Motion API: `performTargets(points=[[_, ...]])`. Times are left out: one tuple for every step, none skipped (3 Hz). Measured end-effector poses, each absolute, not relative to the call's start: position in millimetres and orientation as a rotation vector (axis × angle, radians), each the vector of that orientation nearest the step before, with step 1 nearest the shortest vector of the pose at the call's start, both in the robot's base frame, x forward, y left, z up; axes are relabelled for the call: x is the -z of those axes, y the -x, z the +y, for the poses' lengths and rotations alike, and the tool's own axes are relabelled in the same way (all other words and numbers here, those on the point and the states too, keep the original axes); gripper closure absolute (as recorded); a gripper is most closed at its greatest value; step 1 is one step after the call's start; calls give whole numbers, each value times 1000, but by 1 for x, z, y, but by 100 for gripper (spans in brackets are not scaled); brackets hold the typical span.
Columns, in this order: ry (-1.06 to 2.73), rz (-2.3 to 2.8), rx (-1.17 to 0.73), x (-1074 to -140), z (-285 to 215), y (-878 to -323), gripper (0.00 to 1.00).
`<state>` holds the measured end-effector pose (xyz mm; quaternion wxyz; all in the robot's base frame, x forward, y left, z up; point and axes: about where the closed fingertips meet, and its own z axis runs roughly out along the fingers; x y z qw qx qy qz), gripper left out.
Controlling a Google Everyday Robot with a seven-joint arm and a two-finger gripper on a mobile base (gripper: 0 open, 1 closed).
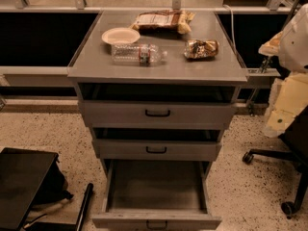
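A grey drawer cabinet stands in the middle of the camera view. On its top lie a clear water bottle on its side, a pale round plate, a shiny brown snack bag and a larger flat snack packet at the back. The bottom drawer is pulled far out and looks empty. The top drawer and middle drawer stand slightly out. A white, rounded arm part reaches in at the right edge, beside the cabinet top. My gripper is in view.
An office chair base with black castors stands on the speckled floor at the right. A black bag lies at the lower left. Cream-coloured padding hangs at the right edge. A railing runs behind the cabinet.
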<state>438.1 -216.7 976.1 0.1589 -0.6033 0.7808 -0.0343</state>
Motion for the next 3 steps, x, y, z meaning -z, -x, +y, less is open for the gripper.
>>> performTargets(points=[[1725,2232,98,-976,-217,-438,0],[1703,2220,66,-975,-220,-444,0],[1701,2142,-21,-966,-225,-482,0]])
